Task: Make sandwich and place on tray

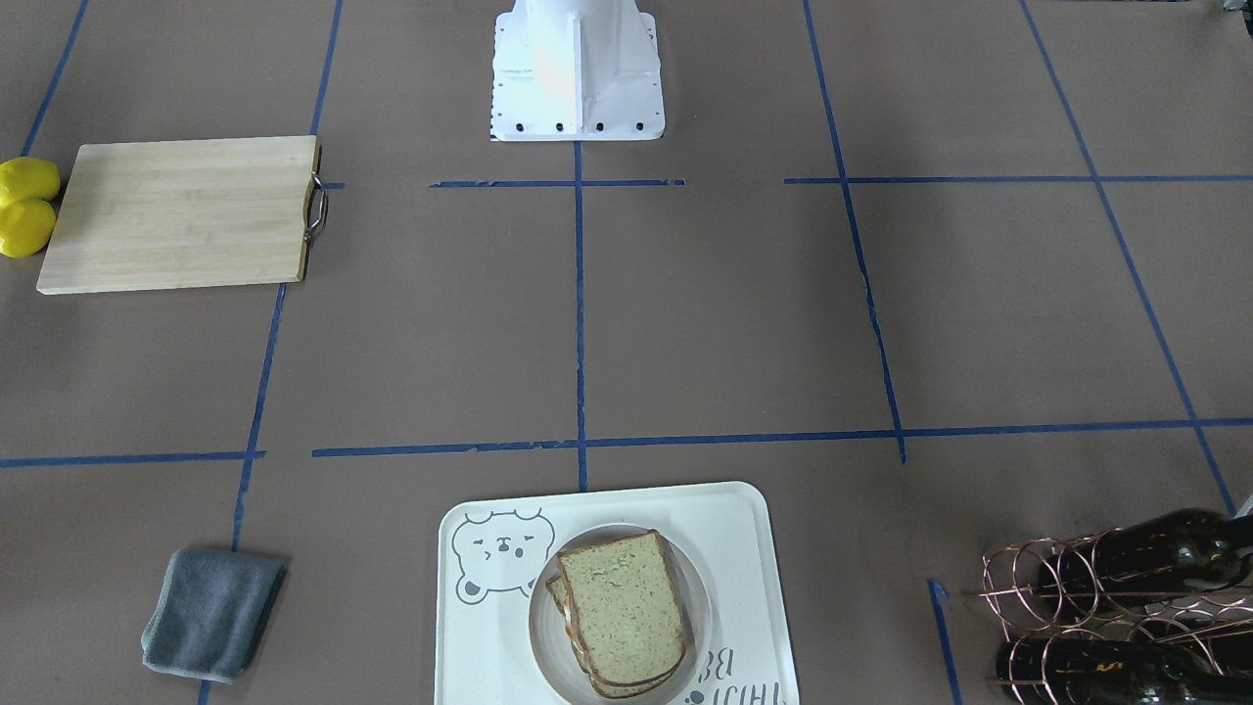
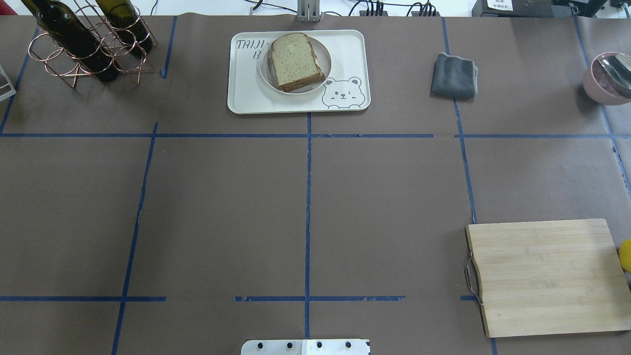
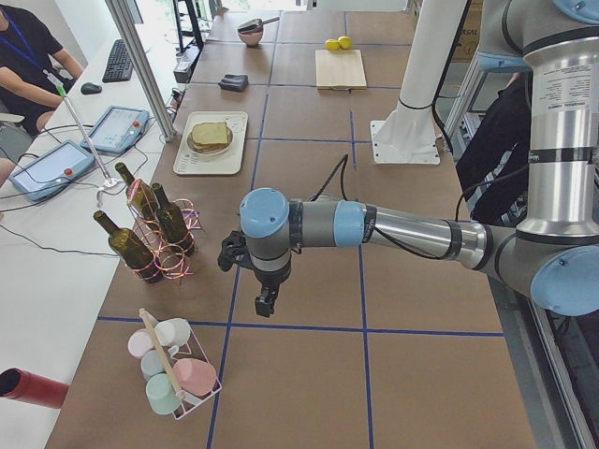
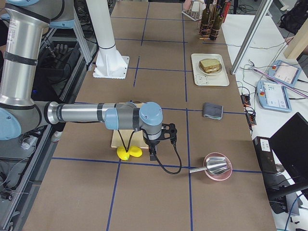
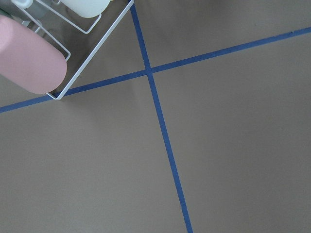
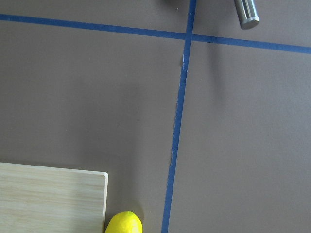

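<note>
The sandwich [image 1: 623, 612], two tan bread slices stacked slightly askew, lies on a small round white dish [image 1: 541, 627] that stands on the cream bear-face tray [image 1: 744, 548]. In the overhead view the sandwich [image 2: 294, 61] is on the tray [image 2: 345, 59] at the far middle of the table. My left gripper [image 3: 267, 304] hangs over the table's left end, far from the tray [image 3: 192, 159]. My right gripper [image 4: 153, 154] hangs near the lemons, far from the tray [image 4: 209, 79]. I cannot tell whether either gripper is open or shut.
A wooden cutting board [image 2: 547, 276] with two lemons [image 1: 24, 206] beside it lies near right. A grey cloth [image 2: 454, 75] lies right of the tray and a wine bottle rack [image 2: 88, 42] left of it. There is a pink bowl [image 2: 609, 76] at far right and a cup rack [image 3: 173, 369].
</note>
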`<state>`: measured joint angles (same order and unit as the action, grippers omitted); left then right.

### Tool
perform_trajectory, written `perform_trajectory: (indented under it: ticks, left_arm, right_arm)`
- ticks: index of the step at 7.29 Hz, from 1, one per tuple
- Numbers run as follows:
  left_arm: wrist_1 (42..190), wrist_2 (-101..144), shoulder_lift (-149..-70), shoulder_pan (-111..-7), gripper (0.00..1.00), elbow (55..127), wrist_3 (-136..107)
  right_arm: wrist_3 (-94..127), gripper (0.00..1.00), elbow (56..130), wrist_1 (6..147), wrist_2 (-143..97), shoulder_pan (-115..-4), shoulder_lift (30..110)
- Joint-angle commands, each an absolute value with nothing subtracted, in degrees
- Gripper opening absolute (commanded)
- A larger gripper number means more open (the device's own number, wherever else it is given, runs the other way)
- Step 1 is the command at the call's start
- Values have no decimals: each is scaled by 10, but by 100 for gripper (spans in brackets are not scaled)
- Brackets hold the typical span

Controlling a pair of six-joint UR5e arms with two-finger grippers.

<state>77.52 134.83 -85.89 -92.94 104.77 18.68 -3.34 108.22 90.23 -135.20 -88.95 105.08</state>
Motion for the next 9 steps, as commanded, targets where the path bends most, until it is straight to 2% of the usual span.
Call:
perform_trajectory:
  ticks: [1, 3, 5, 9]
  left_arm:
    - [780, 1344, -875, -892, 100, 1028, 186]
    - [777, 1343, -886, -889, 100, 1011, 185]
    - [780, 1345, -848, -891, 100, 1024, 186]
    - [780, 1347, -833, -893, 100, 1035, 183]
  right_arm:
    - [-33, 100, 1082, 898, -1353, -889, 1049]
    - [-33, 100, 1084, 898, -1354, -889, 1049]
    - [-33, 100, 1082, 898, -1354, -889, 1049]
    - [-33, 100, 1079, 897, -1354, -889, 1053]
